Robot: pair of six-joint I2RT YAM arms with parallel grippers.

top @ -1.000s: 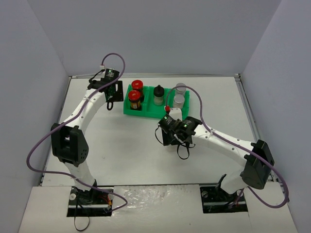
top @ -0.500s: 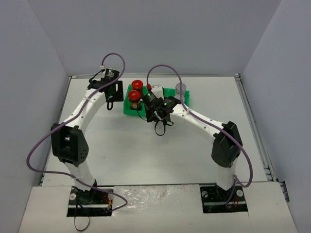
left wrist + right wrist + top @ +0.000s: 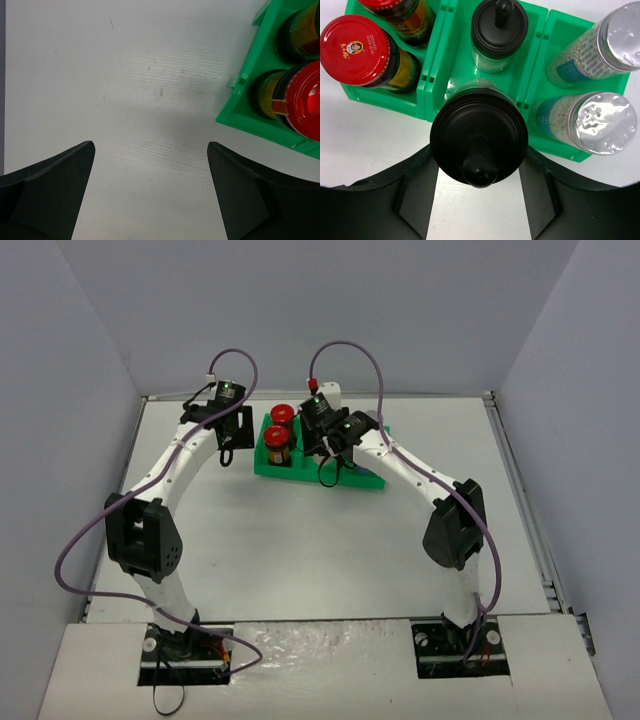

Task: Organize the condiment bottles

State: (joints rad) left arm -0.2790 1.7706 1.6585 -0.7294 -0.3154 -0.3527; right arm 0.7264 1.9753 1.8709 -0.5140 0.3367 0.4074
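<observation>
The right gripper (image 3: 328, 440), clamped on the last black-capped jar (image 3: 479, 140), has swung over the middle slot of the tray (image 3: 460, 55); the left gripper (image 3: 150, 146) gapes beside it.

**Green tray on a white counter**

A green plastic tray (image 3: 272, 469) sits toward the far side of the white counter (image 3: 300, 550), a little askew to the back edge. Upright dividers (image 3: 436, 75) split it into three compartments side by side. A small tab (image 3: 240, 81) juts from its outer wall. Faint scuffs (image 3: 161, 92) mark the counter nearby. Pale grey walls (image 3: 330, 310) enclose the counter on three sides.
</observation>
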